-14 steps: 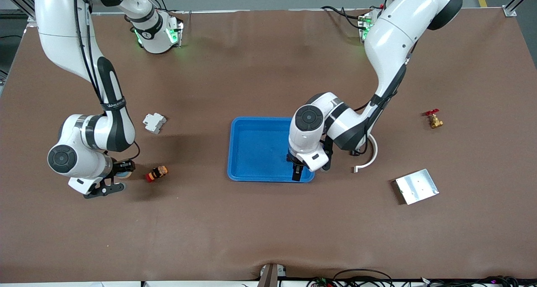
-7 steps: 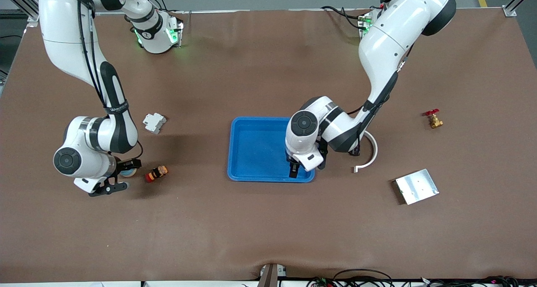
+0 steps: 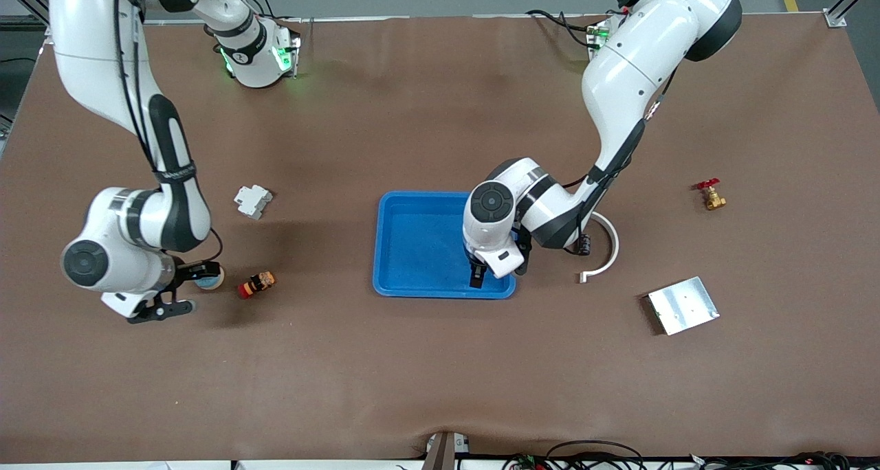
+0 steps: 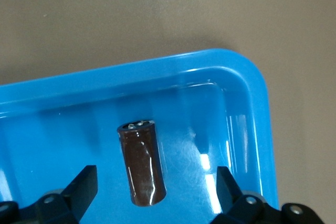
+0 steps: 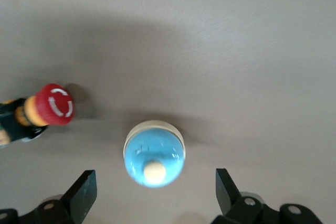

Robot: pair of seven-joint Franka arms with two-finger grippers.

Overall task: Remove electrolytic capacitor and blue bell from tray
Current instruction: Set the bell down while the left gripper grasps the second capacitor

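The bell is a blue dome with a cream knob, standing on the brown table toward the right arm's end. My right gripper hangs just over it, open. In the right wrist view the bell shows free between the spread fingers. The capacitor, a dark brown cylinder, lies loose in a corner of the blue tray. My left gripper is open above it, touching nothing. In the front view the left gripper hides the capacitor over the tray.
A red-capped push button lies close beside the bell. A white breaker block sits farther from the camera. Toward the left arm's end are a white curved strip, a metal plate and a brass valve.
My right hand has barely moved and still hangs over the bell, which stays put. My left hand has drifted slightly toward the tray's middle.
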